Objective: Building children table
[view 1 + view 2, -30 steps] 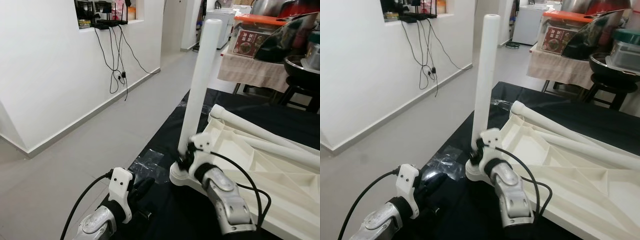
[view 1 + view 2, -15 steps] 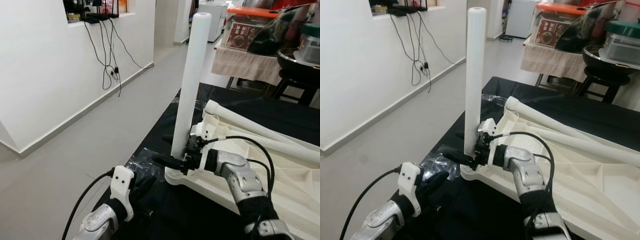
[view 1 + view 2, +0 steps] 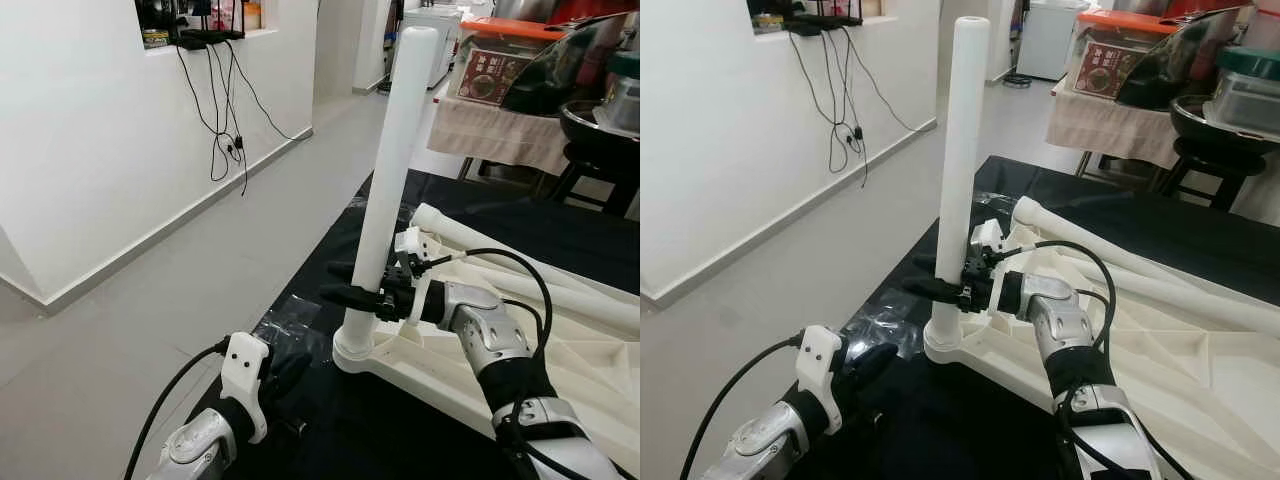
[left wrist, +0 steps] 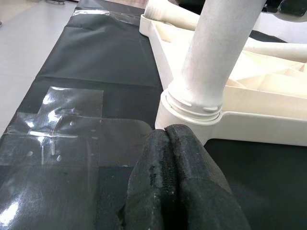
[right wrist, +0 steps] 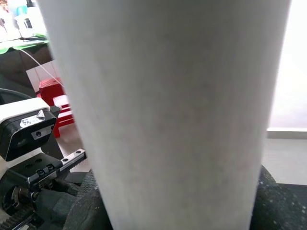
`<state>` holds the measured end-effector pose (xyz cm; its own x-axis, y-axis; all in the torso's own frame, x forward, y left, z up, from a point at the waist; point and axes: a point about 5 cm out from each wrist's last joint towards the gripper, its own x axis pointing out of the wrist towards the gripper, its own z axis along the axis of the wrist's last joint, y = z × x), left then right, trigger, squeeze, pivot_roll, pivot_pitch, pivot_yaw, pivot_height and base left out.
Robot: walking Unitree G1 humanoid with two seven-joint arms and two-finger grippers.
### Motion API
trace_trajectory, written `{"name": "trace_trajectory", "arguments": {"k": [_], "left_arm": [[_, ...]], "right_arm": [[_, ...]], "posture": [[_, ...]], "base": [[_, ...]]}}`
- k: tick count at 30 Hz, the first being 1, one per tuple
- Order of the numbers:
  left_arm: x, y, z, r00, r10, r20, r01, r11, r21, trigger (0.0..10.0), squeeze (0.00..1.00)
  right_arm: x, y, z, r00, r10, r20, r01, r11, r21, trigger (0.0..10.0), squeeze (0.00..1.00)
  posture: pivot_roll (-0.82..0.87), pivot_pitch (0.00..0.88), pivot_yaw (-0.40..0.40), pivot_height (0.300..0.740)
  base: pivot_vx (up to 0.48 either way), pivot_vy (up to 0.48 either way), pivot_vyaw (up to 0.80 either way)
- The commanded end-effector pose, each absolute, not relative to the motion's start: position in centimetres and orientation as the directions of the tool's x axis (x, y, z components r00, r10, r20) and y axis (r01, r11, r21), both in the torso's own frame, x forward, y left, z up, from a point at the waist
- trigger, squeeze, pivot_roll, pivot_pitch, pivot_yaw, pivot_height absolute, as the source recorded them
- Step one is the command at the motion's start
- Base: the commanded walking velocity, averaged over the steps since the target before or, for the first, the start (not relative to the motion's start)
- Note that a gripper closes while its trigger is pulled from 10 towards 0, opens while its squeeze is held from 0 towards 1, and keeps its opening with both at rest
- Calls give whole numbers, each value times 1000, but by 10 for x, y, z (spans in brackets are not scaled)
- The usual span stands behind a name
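One large white plastic tabletop (image 3: 560, 370) lies upside down on a black mat (image 3: 330, 250) spread over a raised table, its ribbed underside facing up. It looks stiff, hollow and light, easy to slide on the mat, so it probably needs steadying when a leg is turned. Two more white legs (image 3: 520, 255) lie across it towards the far side.

Next in size, the upright table leg (image 3: 385, 190) stands in the corner socket (image 4: 192, 108) at the tabletop's near corner, a smooth rigid tube. Its surface is likely slippery under hard pads, and the sensible hold is low on the shaft, close to the socket, where a twist carries best and the leg tips least.

The right gripper (image 3: 362, 285) is at that spot, its black fingers (image 3: 345, 296) clamped around the leg a little above the socket; the right wrist view has the white shaft pressed between the pads.

The left gripper (image 4: 170, 167) hovers low over the mat just beside the socket, fingers pressed together and holding nothing.
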<state>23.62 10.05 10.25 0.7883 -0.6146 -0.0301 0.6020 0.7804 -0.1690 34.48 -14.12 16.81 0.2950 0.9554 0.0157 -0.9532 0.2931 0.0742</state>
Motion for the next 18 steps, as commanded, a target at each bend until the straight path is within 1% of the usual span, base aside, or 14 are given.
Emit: {"name": "trace_trajectory", "arguments": {"k": [1,6,7,8,9,10,11,12,13,14,15,16,17,18], "left_arm": [[236,98,99,788,-615,-42,601,782,-167,10000,0],[236,98,100,788,-614,-41,601,782,-168,10000,0],[235,98,100,788,-615,-40,601,781,-169,10000,0],[235,99,100,787,-615,-39,601,781,-171,10000,0],[235,99,100,787,-615,-39,601,781,-171,10000,0],[234,99,100,787,-616,-39,602,780,-172,10000,0],[233,100,100,787,-615,-39,602,780,-171,10000,0],[233,100,100,787,-615,-39,602,780,-171,10000,0],[233,101,100,788,-614,-38,601,781,-170,10000,0],[233,101,100,788,-614,-38,601,781,-170,10000,0],[232,102,101,789,-613,-38,600,782,-169,10000,0],[232,102,101,789,-613,-38,600,782,-169,10000,0],[232,103,101,790,-612,-38,599,783,-168,10000,0],[232,103,101,790,-612,-38,599,783,-168,10000,0]], "right_arm": [[342,-141,160,279,960,31,-954,273,123,0,0],[339,-146,157,303,952,33,-947,297,123,0,0],[337,-150,155,329,943,39,-938,322,126,0,0],[331,-154,150,394,919,29,-914,389,111,0,0],[331,-154,150,394,919,29,-914,389,111,0,0],[327,-157,148,438,899,22,-895,434,98,0,0],[328,-152,145,597,802,11,-801,595,75,0,0],[328,-152,145,597,802,11,-801,595,75,0,0],[328,-149,134,871,489,-33,-483,868,111,0,0],[328,-149,134,871,489,-33,-483,868,111,0,0],[303,-127,113,917,384,-110,-373,921,110,0,0],[303,-127,113,917,384,-110,-373,921,110,0,0],[291,-114,111,928,348,-131,-350,937,12,0,0],[291,-114,111,928,348,-131,-350,937,12,0,0]], "posture": [[37,0,-75,740],[32,0,-75,740],[27,0,-78,740],[28,0,-89,740],[28,0,-89,740],[28,0,-89,740],[30,0,-104,740],[30,0,-104,740],[17,0,-108,740],[17,0,-108,740],[23,0,-106,740],[23,0,-106,740],[21,0,-102,740],[21,0,-102,740]], "base": [[0,0,0],[0,0,0],[0,0,0],[0,0,0],[0,0,0],[0,0,0],[0,0,0],[0,0,0],[0,0,0],[0,0,0],[0,0,0],[0,0,0],[0,0,0],[0,0,0]]}}
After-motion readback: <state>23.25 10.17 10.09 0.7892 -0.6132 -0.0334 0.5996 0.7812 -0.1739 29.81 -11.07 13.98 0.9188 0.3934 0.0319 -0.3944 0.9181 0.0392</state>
